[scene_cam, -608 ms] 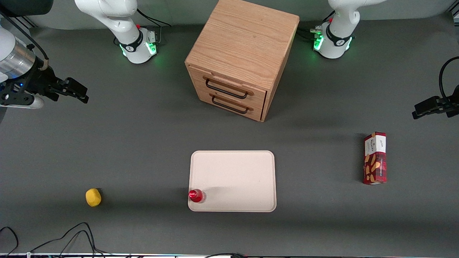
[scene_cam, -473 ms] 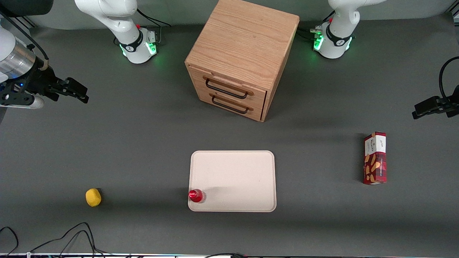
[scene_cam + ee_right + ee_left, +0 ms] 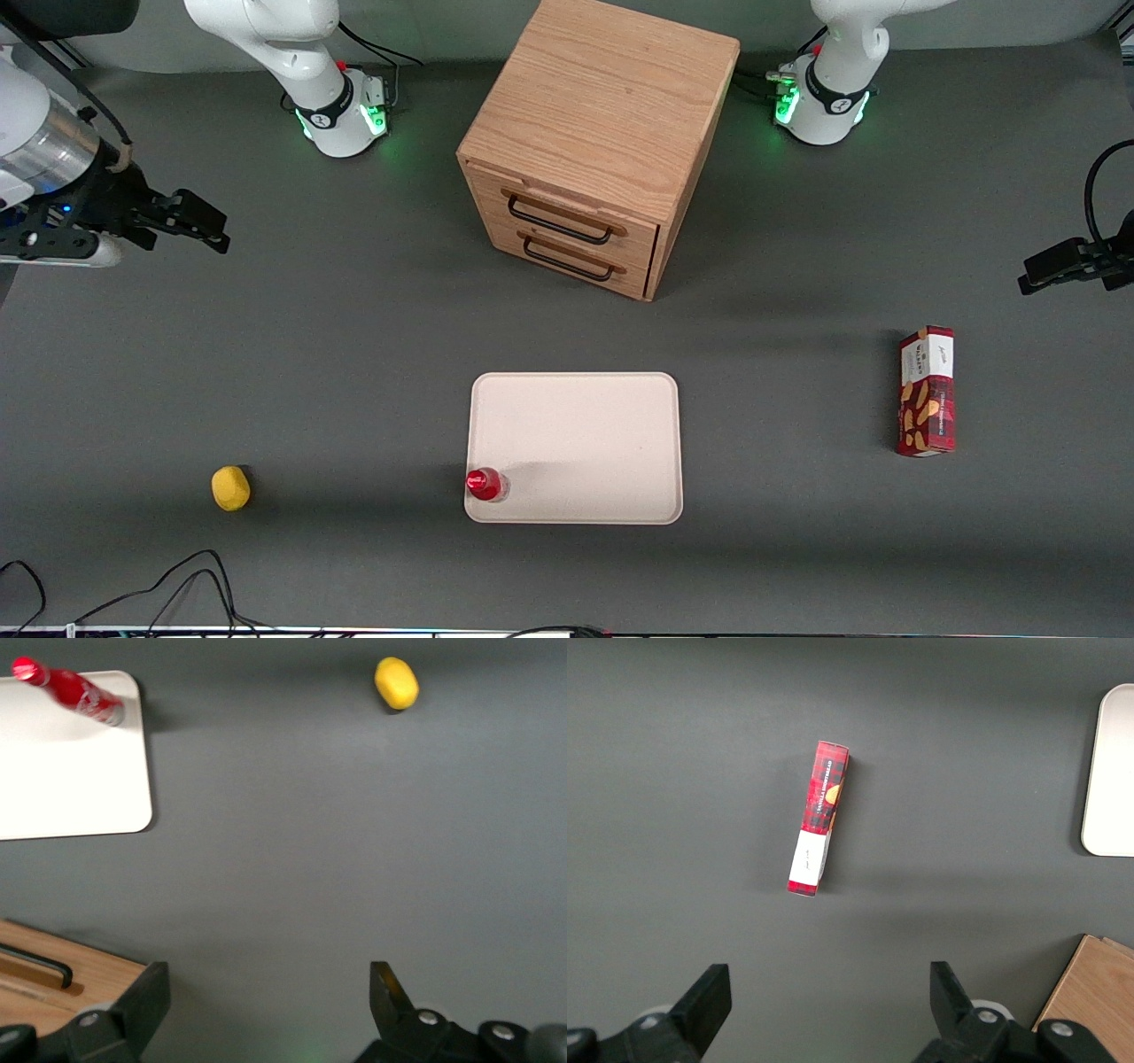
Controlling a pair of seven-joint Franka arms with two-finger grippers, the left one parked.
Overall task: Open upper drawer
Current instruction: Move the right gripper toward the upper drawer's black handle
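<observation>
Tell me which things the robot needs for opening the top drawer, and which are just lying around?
Needed for the job:
upper drawer, shut, with its black handle
pincer, open, high over the table toward the working arm's end

Just lying about:
lemon
red bottle on the tray
snack box
lower drawer

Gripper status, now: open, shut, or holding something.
Gripper: open, holding nothing, hanging above bare table toward the working arm's end, well clear of the upper drawer, which is shut.
</observation>
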